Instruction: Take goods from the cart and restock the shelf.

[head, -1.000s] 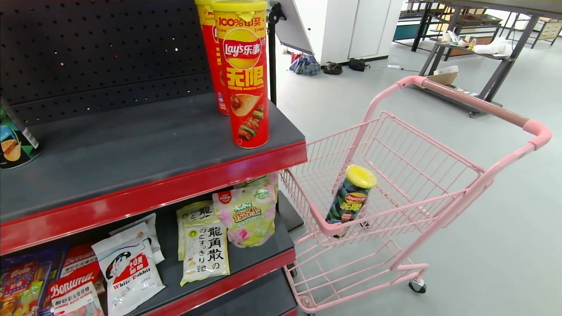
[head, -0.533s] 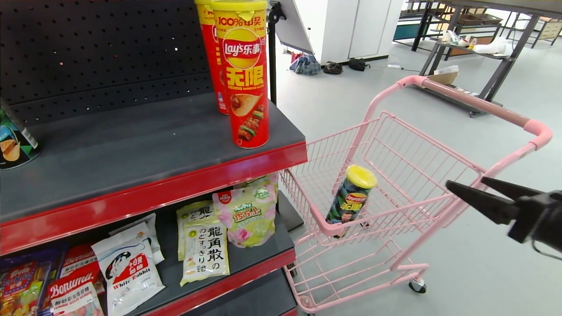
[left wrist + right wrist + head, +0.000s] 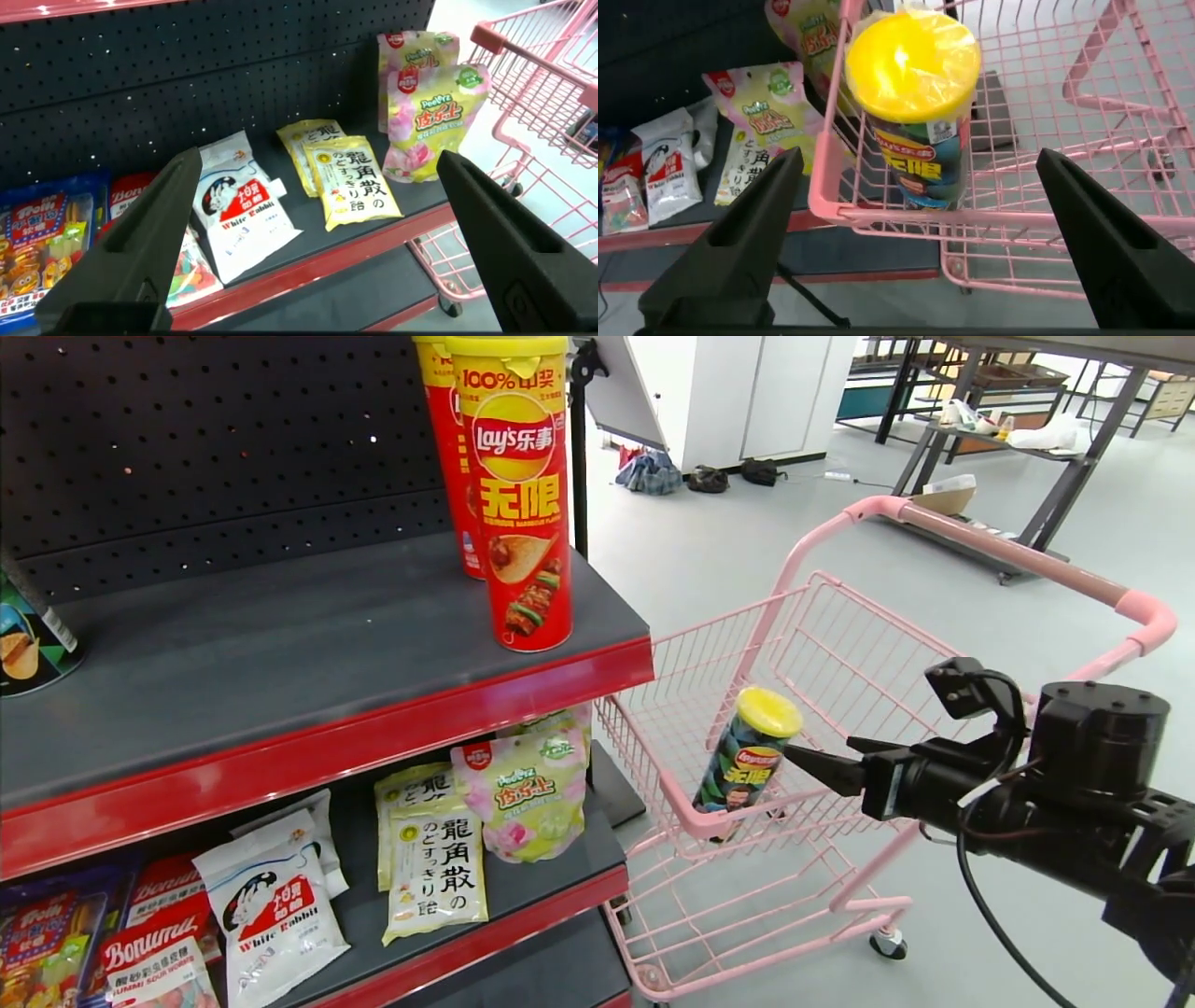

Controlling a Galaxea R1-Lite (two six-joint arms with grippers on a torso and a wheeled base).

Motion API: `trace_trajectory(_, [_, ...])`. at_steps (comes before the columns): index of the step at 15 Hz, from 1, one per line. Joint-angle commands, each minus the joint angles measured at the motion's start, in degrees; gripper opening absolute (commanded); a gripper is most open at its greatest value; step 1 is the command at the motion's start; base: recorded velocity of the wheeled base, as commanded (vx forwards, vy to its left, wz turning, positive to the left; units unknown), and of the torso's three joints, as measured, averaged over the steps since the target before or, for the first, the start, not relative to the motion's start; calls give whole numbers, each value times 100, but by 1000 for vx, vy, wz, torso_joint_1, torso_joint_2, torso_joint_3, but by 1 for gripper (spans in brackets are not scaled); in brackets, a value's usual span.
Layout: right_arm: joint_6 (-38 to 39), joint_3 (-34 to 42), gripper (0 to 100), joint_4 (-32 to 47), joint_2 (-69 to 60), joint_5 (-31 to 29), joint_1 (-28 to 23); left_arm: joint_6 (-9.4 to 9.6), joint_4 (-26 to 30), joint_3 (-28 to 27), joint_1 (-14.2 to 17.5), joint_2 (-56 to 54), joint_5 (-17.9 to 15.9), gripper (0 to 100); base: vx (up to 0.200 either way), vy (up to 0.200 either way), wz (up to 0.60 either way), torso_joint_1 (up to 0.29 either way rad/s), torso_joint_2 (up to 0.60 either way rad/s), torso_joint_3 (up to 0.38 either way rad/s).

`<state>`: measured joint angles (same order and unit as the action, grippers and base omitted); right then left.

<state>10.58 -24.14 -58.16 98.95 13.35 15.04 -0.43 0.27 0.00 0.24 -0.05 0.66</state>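
Note:
A dark green chip can [image 3: 747,751] with a yellow lid stands upright in the front corner of the pink cart [image 3: 934,644]. My right gripper [image 3: 822,758] is just to the right of the can, at about lid height, with its tips pointing at it. In the right wrist view the can [image 3: 915,103] sits between the widely spread fingers of this open gripper [image 3: 920,159], untouched. Two tall red chip cans [image 3: 518,495] stand on the grey upper shelf [image 3: 280,635]. My left gripper [image 3: 320,157] is open and faces the lower shelf.
Snack bags [image 3: 429,859] lie on the lower shelf [image 3: 523,896], also seen as snack bags [image 3: 346,177] in the left wrist view. A dark can [image 3: 28,635] stands at the upper shelf's left edge. Metal tables [image 3: 1008,439] stand far behind the cart.
My right arm came in from the right edge and moved left over the cart's rim until its open fingers reached the can. The can and the cart have stayed put.

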Motion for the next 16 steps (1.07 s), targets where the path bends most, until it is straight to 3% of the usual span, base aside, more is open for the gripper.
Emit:
trace_trajectory(1, [-3, -276, 100, -2, 608, -8, 104, -1, 0, 0, 2, 5, 4, 100, 0, 0, 0, 0, 0, 0])
trace_trajectory(6, [5, -610, 100, -11, 1021, -52, 289, -1, 0, 0, 2, 5, 4, 100, 0, 0, 0, 0, 0, 0])
trace_trajectory(16, [5, -1612, 100, -11, 2032, -113, 157, -1, 0, 0, 2, 5, 4, 100, 0, 0, 0, 0, 0, 0])
